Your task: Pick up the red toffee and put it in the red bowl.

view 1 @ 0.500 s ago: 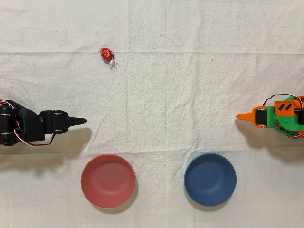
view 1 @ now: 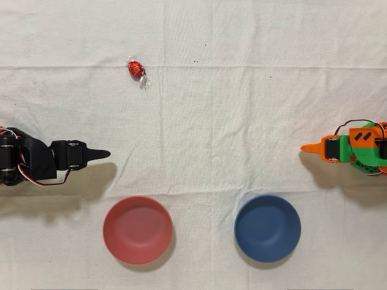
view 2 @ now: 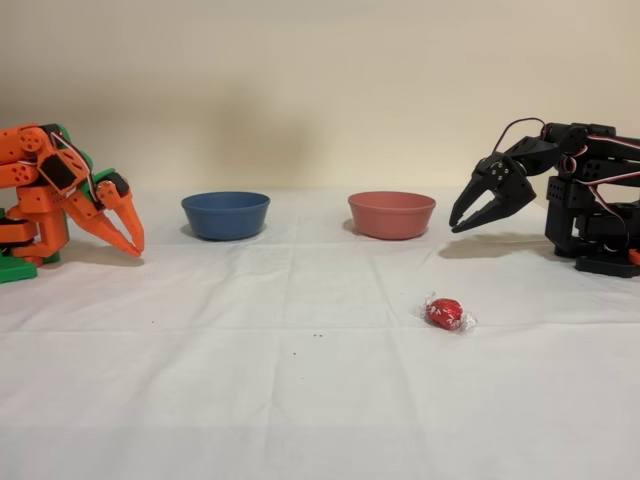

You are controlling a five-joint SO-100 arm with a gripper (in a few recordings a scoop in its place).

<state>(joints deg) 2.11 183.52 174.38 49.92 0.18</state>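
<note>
While the gripper (view 2: 462,222) hangs shut and empty — step: approach not begun | red toffee (view 1: 135,69) lies on the table (view 1: 242,121), well apart from the red bowl (view 1: 137,229) | next: reach out, straddle the toffee — then close.

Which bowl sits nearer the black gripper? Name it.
The red bowl: it sits just below the gripper in the overhead view; the blue bowl lies farther right.
</note>
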